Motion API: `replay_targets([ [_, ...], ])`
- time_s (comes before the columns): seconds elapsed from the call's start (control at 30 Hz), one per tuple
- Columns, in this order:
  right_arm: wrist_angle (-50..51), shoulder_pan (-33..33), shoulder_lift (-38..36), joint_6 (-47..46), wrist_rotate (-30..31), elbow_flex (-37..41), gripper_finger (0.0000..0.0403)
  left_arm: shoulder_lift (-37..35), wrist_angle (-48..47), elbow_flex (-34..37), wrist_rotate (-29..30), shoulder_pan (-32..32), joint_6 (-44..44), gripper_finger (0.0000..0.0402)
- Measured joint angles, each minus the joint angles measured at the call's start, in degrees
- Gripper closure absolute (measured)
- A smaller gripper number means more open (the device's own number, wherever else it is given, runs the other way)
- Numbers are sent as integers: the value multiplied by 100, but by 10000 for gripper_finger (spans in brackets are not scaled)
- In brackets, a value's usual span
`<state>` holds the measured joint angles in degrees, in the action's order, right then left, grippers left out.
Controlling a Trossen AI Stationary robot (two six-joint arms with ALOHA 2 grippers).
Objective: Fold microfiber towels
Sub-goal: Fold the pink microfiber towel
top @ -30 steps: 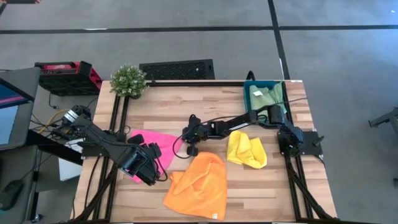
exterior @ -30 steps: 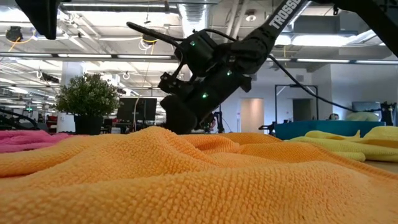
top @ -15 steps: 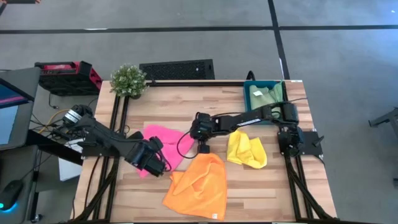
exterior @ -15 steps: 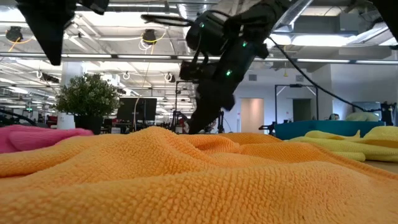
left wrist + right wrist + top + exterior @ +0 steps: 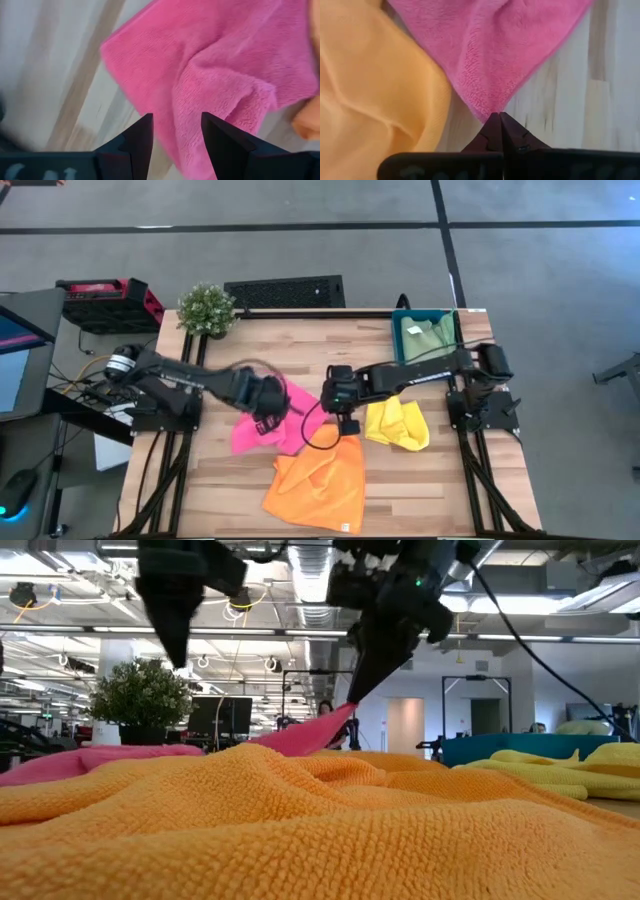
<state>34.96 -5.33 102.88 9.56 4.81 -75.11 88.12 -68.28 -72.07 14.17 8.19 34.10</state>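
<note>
The pink towel [image 5: 258, 430] lies crumpled at the table's left middle, with one corner drawn up toward the right. My right gripper [image 5: 497, 117] is shut on that corner. My left gripper [image 5: 175, 137] hovers open above the pink towel [image 5: 220, 65], fingers pointing down, touching nothing. An orange towel [image 5: 318, 478] lies spread at the near middle. A yellow towel [image 5: 397, 423] sits bunched to its right. A green towel [image 5: 428, 335] rests in the teal bin [image 5: 398, 340] at the far right. My right gripper pinches the pink towel's corner tip [image 5: 489, 106] between its two shut fingertips, coming slanting down from above. The corner [image 5: 330, 725] is raised off the table and drawn into a point. The rest of the towel slopes down and lies on the table.
A potted plant [image 5: 207, 310] stands at the far left corner. The orange towel's far edge [image 5: 380, 75] lies close beside the pink towel under my right gripper. Bare wood [image 5: 300, 350] shows along the far middle.
My right gripper has risen and gone toward the table's right edge, staying shut; the pink towel's corner has lifted with it and the towel has slid rightward. My left gripper has swung from the near left toward the right and far side, over the pink towel.
</note>
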Motion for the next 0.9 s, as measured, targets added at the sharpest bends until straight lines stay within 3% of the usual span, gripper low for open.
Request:
replay_targets([
  [0.53, 278, -218, -87, -7, 288, 0, 399, 201, 1271, 0, -2442, -2573, -4991, 242],
  [0.9, 210, -202, -100, -56, 303, -2, 397, 1342, 1414, 20, -2583, -3402, -6235, 242],
])
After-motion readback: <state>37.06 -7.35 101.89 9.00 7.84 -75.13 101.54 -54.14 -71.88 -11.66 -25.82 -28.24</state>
